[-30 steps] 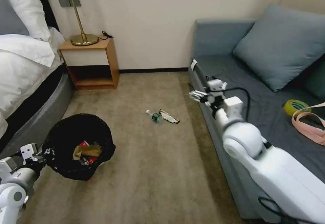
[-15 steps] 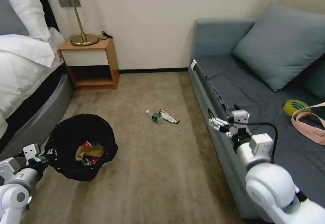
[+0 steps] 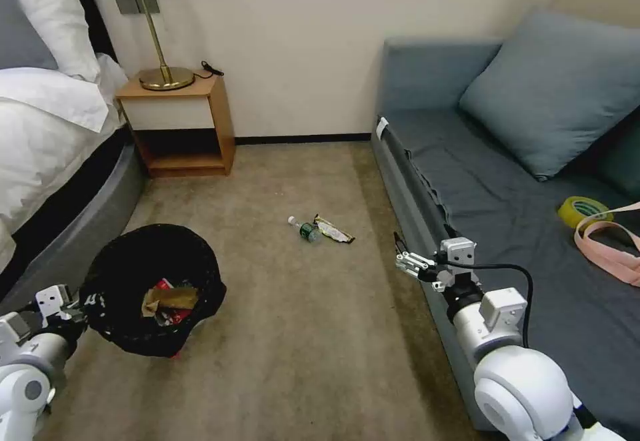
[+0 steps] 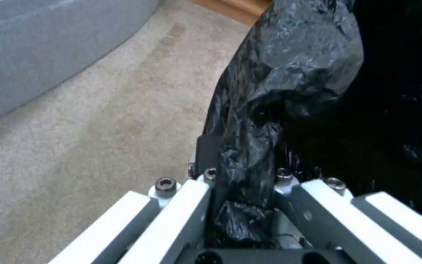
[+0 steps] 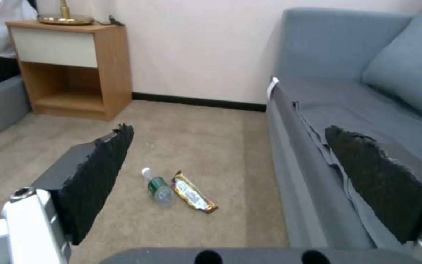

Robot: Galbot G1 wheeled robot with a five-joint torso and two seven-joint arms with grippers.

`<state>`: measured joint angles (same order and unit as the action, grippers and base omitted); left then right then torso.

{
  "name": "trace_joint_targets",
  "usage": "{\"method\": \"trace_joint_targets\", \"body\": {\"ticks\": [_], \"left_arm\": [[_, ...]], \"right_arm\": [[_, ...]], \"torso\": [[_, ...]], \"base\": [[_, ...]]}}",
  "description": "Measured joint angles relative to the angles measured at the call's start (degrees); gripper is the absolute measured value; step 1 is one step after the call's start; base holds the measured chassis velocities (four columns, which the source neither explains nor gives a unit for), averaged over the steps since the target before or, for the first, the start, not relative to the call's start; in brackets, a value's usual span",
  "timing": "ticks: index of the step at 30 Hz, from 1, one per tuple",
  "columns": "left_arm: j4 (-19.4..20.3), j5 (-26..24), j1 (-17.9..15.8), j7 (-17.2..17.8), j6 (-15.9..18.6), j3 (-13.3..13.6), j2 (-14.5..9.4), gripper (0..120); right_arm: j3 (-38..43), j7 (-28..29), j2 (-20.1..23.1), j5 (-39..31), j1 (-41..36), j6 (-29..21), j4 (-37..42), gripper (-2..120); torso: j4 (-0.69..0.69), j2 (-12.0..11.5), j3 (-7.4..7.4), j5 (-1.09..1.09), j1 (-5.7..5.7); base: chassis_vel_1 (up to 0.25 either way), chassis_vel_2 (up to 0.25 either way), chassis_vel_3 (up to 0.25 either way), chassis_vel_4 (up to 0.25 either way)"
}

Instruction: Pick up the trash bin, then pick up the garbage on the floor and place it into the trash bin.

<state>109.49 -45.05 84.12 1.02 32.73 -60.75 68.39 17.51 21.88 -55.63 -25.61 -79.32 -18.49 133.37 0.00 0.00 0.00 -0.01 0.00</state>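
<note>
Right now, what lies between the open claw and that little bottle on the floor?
Carpet and the snack wrapper separate the right claw from the bottle; both the head and right wrist views show it.

The rim of the trash bin (image 3: 155,287) at nine o'clock is covered by the left gripper (image 3: 85,302), so in the head view the clamp itself cannot be made out. In the left wrist view the bin (image 4: 318,91) runs off the frame, and the bag (image 4: 250,176) hides the inner faces of the jaws. The pieces inside the bin (image 3: 170,301) are crumpled together and partly shadowed; their number cannot be told. The bottle (image 3: 305,229) has a label too small to read. The lamp (image 3: 143,21) is cut at twelve o'clock, the bed (image 3: 47,134) at nine, the pink strap (image 3: 610,241) at three.
</note>
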Motion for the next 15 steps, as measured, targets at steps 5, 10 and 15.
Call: {"method": "trace_joint_targets", "body": {"ticks": [5,10,15], "left_arm": [[-0.4,-0.1,-0.1,0.0,-0.1,0.0,0.1,2],[-0.7,-0.2,-0.3,-0.2,-0.2,-0.4,0.0,2],[-0.9,-0.6,-0.5,-0.3,-0.3,-0.8,-0.3,2]], "right_arm": [[0.2,-1.2,0.7,-0.3,0.1,0.0,0.0,100],[0.2,-2.0,0.6,-0.3,0.0,0.1,0.0,100],[0.2,-2.7,0.6,-0.1,0.1,0.1,-0.1,100]], "torso": [[0.0,0.0,0.0,0.0,0.0],[0.0,0.0,0.0,0.0,0.0],[0.0,0.0,0.0,0.0,0.0]], "base": [[0.0,0.0,0.0,0.0],[0.0,0.0,0.0,0.0],[0.0,0.0,0.0,0.0]]}}
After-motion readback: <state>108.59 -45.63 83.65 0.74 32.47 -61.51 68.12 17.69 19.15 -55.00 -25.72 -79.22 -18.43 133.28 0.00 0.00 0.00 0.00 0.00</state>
